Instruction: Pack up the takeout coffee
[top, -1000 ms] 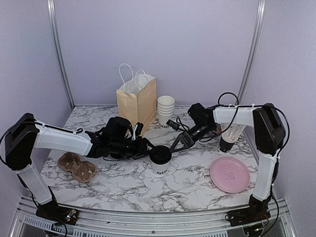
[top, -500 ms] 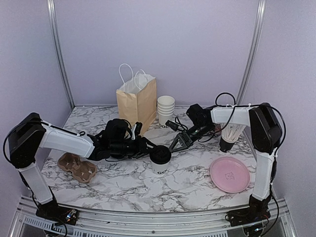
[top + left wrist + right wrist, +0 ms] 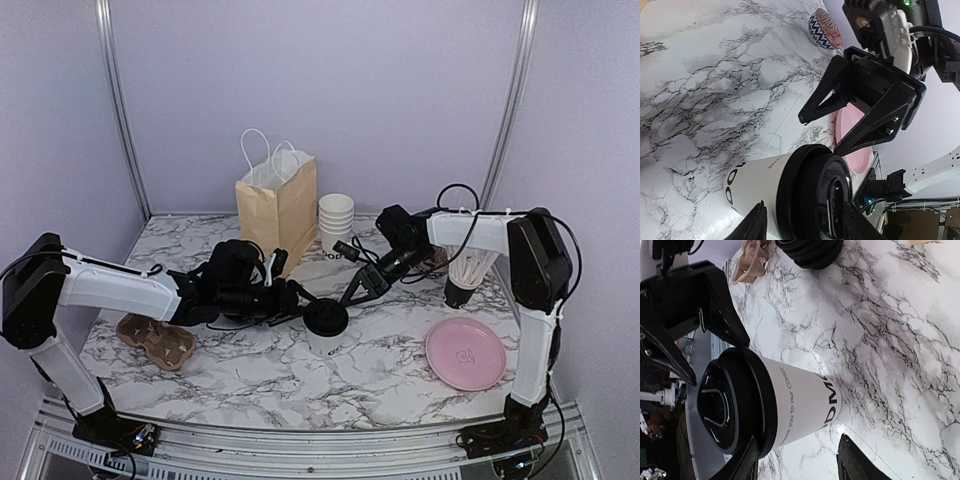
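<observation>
Start at the takeout coffee (image 3: 325, 326): stands upright near the middle of the desk (image 3: 250, 375), black lid on, dark lettering on its white side, long axis straight up. Lies between the two arms, flanked low and level from both sides.

From the left wrist, fills the gap just ahead of the left fingers (image 3: 756, 226), lid rim level with the tips, one finger to each side. Shows those fingers spread only part way and pinching nothing; cannot tell a light touch on the rim from a near miss.

From the right wrist, sits ahead of the right fingers (image 3: 743, 464), likewise spread and holding nothing, with one tip at the lid's rim. Faces the left pair across the lid.

Seems to favour the left arm as slightly the nearer: needs only a short push forward to bring the cup wall between the pads, then a squeeze below the lid. Calls for a grip across the width, to avoid tipping the cup with a one-sided nudge or popping the lid with a squeeze too high.

Further out, finds a brown paper bag (image 3: 278, 205) standing open behind the cup, likely the place to pack into, a stack of lidless cups (image 3: 336, 215) just beside it, a cardboard cup carrier (image 3: 155, 337) at the left and a pink plate (image 3: 465, 353) at the right.
</observation>
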Controlling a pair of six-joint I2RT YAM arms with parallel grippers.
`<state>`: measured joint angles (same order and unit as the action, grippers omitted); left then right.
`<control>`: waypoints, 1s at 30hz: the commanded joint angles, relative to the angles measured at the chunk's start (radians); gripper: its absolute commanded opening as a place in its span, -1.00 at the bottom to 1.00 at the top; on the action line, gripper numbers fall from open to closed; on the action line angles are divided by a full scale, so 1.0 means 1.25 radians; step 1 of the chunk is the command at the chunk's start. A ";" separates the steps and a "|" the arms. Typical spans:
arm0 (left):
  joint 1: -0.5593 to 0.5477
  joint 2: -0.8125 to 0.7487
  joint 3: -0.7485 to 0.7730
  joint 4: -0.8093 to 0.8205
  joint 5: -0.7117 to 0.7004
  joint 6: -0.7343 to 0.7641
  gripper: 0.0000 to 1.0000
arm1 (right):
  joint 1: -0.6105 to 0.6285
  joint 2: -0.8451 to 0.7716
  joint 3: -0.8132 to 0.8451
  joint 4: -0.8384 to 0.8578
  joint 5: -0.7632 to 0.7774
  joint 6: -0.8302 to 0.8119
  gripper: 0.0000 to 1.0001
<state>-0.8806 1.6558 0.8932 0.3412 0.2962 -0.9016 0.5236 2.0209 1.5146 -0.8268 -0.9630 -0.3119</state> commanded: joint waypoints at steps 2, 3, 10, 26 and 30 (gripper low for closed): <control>-0.007 -0.079 -0.004 -0.040 -0.040 0.019 0.07 | 0.006 -0.076 0.028 -0.031 0.043 -0.039 0.16; -0.007 -0.087 -0.006 -0.042 -0.052 0.019 0.08 | 0.007 -0.084 0.023 -0.031 0.048 -0.039 0.19; -0.007 -0.086 0.004 -0.169 -0.130 0.024 0.04 | 0.007 -0.133 -0.035 -0.019 0.067 -0.041 0.29; -0.011 -0.095 -0.051 -0.089 -0.069 -0.050 -0.30 | 0.026 -0.104 -0.070 0.000 0.041 -0.039 -0.05; -0.014 -0.099 -0.049 -0.076 -0.064 -0.056 -0.31 | 0.038 -0.088 -0.063 -0.004 0.040 -0.043 -0.06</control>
<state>-0.8906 1.5501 0.8314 0.2066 0.1928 -0.9615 0.5495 1.8832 1.3960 -0.8410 -0.8970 -0.3523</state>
